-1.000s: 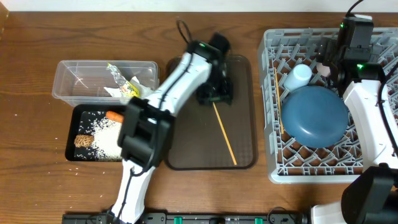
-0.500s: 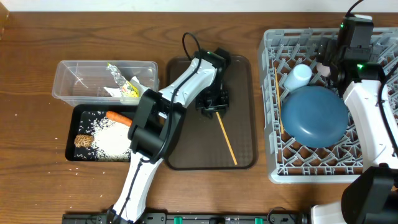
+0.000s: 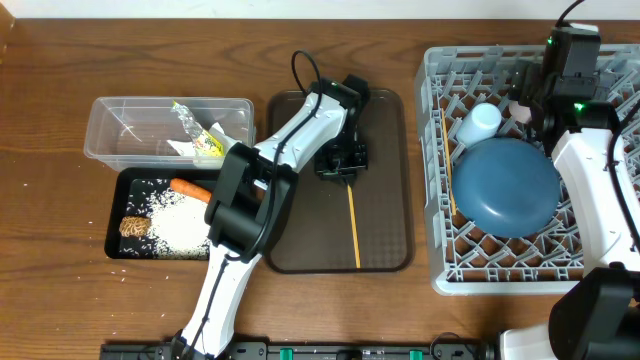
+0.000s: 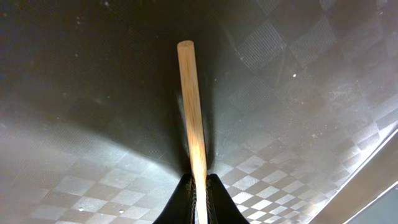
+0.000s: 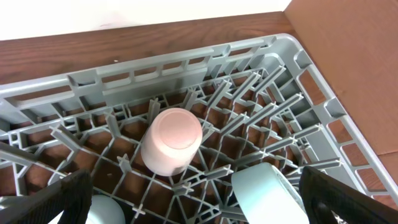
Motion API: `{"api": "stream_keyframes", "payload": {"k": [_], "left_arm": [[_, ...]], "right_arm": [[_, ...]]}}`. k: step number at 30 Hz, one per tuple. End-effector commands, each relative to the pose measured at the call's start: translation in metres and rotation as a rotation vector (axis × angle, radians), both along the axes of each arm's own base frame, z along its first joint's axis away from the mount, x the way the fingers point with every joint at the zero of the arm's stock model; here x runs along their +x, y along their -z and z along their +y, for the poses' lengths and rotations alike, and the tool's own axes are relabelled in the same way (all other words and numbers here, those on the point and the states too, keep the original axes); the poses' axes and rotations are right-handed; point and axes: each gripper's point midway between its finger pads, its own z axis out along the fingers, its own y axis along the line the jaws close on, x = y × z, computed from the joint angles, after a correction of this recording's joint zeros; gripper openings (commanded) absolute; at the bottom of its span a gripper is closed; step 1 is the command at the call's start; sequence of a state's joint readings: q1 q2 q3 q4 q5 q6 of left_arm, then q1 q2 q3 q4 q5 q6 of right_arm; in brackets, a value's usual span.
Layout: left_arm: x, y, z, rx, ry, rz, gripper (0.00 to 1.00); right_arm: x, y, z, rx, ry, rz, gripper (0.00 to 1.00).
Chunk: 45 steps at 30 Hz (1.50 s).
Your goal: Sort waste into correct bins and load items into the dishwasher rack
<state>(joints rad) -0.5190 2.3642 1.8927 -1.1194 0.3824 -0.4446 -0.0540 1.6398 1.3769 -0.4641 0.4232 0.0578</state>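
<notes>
L gripper (image 3: 343, 166) is pinching the 12 o'clock tip of a wooden chopstick (image 3: 353, 228), which is stretching toward 6 o'clock across the brown tray (image 3: 388, 150). R gripper (image 3: 536, 96), jaws spread wide, is hovering above the pinkish-white cup (image 5: 172, 142) at the grey rack (image 3: 440, 270)'s 12 o'clock edge.

A grey plastic dish rack (image 5: 186, 68) with upright pegs fills the view. A pinkish-white cup (image 5: 172, 141) sits upside down near its middle. A light blue cup (image 5: 264, 196) lies lower right, partly cut off. The right gripper (image 5: 196, 205) is spread wide, with one black finger (image 5: 59, 199) in each bottom corner. A brown wooden table (image 5: 348, 56) lies beyond the rack.
</notes>
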Motion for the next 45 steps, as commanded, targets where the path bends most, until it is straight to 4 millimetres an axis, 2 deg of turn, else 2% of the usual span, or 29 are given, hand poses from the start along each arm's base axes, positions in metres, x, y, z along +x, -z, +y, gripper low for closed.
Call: {"api": "stream_keyframes", "payload": {"k": [1,4,7,12,16,22,26,31,35,38,39,40,41,45], "left_arm": [[0.007,0.012,0.018,0.042,-0.021,0.002,0.05],[0.014,0.009,0.024,0.039,-0.043,-0.004,0.06],[0.031,-0.002,0.032,0.034,-0.069,-0.047,0.06],[0.058,-0.038,0.04,0.008,-0.082,-0.16,0.06],[0.065,-0.07,0.036,-0.032,-0.077,-0.232,0.06],[0.071,-0.12,0.012,-0.189,-0.055,-0.335,0.06],[0.078,-0.142,0.009,-0.224,-0.05,-0.409,0.06],[0.08,-0.147,0.003,-0.257,-0.03,-0.427,0.06],[0.088,-0.142,0.014,-0.181,-0.032,-0.468,0.06],[0.094,-0.144,0.009,-0.194,-0.032,-0.498,0.07],[0.097,-0.146,0.005,-0.204,-0.029,-0.516,0.13],[0.1,-0.147,0.001,-0.213,-0.024,-0.534,0.25],[0.103,-0.147,-0.004,-0.223,-0.018,-0.548,0.33],[0.098,-0.134,-0.022,-0.228,0.016,-0.538,0.41]], "right_arm": [[-0.001,-0.004,-0.003,0.001,0.021,-0.014,0.99],[-0.001,-0.004,-0.003,0.001,0.021,-0.014,0.99],[-0.001,-0.004,-0.003,0.001,0.021,-0.014,0.99],[-0.001,-0.004,-0.003,0.001,0.021,-0.014,0.99],[-0.001,-0.004,-0.003,0.001,0.021,-0.014,0.99],[-0.001,-0.004,-0.003,0.001,0.021,-0.014,0.99],[-0.001,-0.004,-0.003,0.001,0.021,-0.014,0.99],[-0.001,-0.004,-0.003,0.001,0.021,-0.014,0.99],[-0.001,-0.004,-0.003,0.001,0.021,-0.014,0.99],[-0.001,-0.004,-0.003,0.001,0.021,-0.014,0.99],[-0.001,-0.004,-0.003,0.001,0.021,-0.014,0.99],[-0.001,-0.004,-0.003,0.001,0.021,-0.014,0.99],[-0.001,-0.004,-0.003,0.001,0.021,-0.014,0.99],[-0.001,-0.004,-0.003,0.001,0.021,-0.014,0.99]]}}
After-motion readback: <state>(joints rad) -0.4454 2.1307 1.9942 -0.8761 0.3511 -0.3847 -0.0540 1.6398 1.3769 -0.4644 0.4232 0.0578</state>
